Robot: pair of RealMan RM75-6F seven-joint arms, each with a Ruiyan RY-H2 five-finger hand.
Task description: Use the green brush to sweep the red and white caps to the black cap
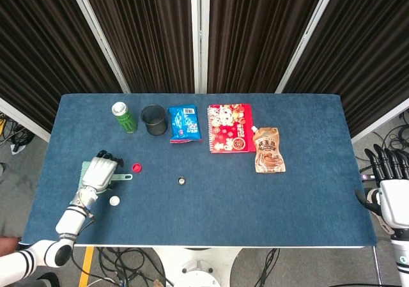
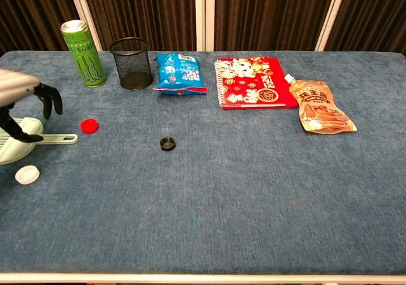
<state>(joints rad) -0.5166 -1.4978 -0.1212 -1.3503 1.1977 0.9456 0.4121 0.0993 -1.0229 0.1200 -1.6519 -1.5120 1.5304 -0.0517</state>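
The green brush [image 1: 123,177] lies flat at the table's left, handle [image 2: 58,139] pointing right toward the red cap [image 1: 137,167] [image 2: 89,125]. My left hand [image 1: 100,172] [image 2: 20,104] is over the brush head with fingers spread and curved down, covering most of it; no grip shows. The white cap [image 1: 114,201] [image 2: 26,174] sits just in front of the brush. The black cap [image 1: 182,181] [image 2: 167,143] lies near the table's middle. My right hand [image 1: 391,188] hangs off the right edge, fingers apart, holding nothing.
Along the back stand a green can [image 1: 124,117] [image 2: 82,53], a black mesh cup [image 1: 154,119] [image 2: 132,63], a blue snack bag [image 1: 183,123], a red notebook [image 1: 229,128] and a brown pouch [image 1: 268,149]. Blue cloth [image 2: 254,190] covers the table.
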